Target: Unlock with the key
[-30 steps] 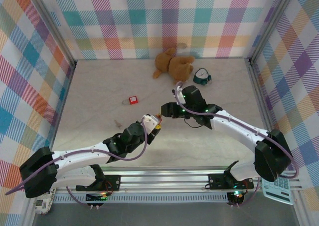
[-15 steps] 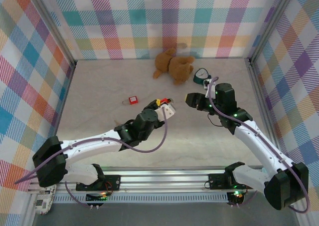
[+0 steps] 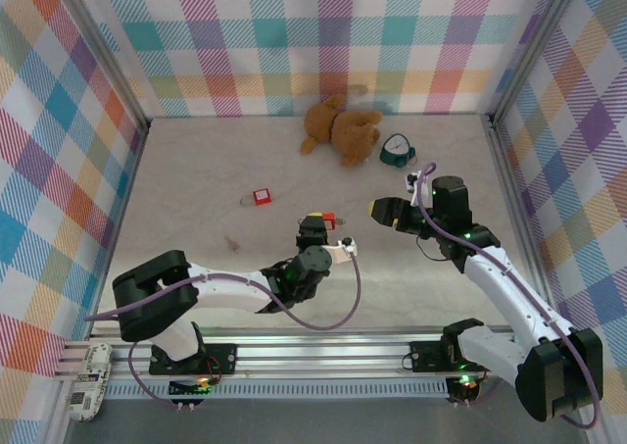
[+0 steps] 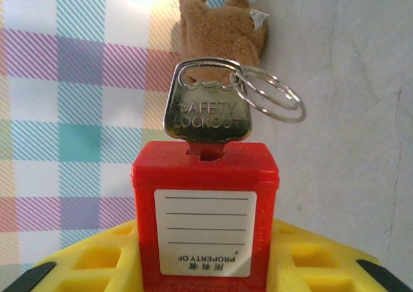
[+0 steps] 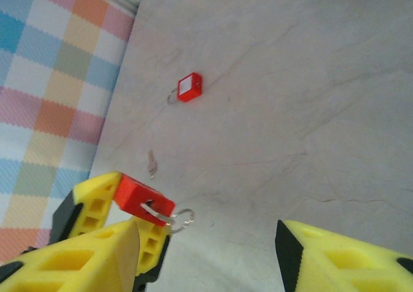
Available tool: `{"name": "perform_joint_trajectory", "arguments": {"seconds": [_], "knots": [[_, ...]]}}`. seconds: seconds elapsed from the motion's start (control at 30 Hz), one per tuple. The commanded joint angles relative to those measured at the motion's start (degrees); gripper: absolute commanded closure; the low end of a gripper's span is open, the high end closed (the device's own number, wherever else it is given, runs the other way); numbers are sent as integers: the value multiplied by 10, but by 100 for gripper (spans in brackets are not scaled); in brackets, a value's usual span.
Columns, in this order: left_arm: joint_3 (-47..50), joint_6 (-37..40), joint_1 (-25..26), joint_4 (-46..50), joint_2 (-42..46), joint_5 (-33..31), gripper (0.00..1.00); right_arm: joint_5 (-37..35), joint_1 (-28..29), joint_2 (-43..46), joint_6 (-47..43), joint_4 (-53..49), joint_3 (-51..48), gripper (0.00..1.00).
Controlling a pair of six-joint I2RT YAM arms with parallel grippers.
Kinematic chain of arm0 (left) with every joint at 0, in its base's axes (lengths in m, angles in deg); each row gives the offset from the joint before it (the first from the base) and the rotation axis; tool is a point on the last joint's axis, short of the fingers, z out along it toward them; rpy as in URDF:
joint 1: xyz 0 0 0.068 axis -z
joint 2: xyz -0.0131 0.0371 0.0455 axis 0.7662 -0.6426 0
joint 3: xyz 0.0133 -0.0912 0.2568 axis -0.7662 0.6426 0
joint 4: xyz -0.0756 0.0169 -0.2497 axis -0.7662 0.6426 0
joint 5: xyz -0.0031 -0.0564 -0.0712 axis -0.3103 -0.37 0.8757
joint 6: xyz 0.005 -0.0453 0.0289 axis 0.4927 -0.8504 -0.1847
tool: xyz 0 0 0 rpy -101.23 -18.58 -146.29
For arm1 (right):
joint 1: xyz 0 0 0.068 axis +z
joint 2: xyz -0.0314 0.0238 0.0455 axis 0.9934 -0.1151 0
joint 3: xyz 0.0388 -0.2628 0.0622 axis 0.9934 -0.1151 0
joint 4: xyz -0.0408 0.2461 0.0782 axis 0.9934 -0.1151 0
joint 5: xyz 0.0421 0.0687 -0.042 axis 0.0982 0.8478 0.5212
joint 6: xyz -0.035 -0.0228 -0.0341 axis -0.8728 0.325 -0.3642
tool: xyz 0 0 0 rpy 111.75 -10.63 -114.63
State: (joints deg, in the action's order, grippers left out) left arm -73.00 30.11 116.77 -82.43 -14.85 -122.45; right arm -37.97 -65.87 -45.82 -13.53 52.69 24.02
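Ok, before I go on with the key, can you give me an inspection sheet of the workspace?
Surface: pale marbled tabletop, no spills seen.
Job's things: key seated in the held padlock; key ring hanging off it.
Clutter: spare padlock, teddy bear, teal gadget.
Grippers: left gripper shut on the held padlock; right gripper open, apart from it.
Cables: purple cables along both arms, no snag seen.
Surroundings: plaid walls.
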Motion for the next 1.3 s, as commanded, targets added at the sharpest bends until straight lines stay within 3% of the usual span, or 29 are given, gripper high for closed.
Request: {"name": "perform_joint_trajectory", "arguments": {"seconds": [0.0,0.07,0.3,0.57,1.27], "knots": [[28,147,22,-247,-43,-50,79,88,-1,-22,-28,-4,15,40],[33,215,32,-348,-89,-51,79,103,8,-38,-48,-24,27,40],[33,186,44,-344,-113,-51,79,18,68,-67,-110,-122,69,40],[37,184,50,-344,-134,-52,79,-28,99,-95,-135,-166,89,42],[37,191,63,-345,-112,-49,79,-96,99,-152,-132,-166,104,44]]}}
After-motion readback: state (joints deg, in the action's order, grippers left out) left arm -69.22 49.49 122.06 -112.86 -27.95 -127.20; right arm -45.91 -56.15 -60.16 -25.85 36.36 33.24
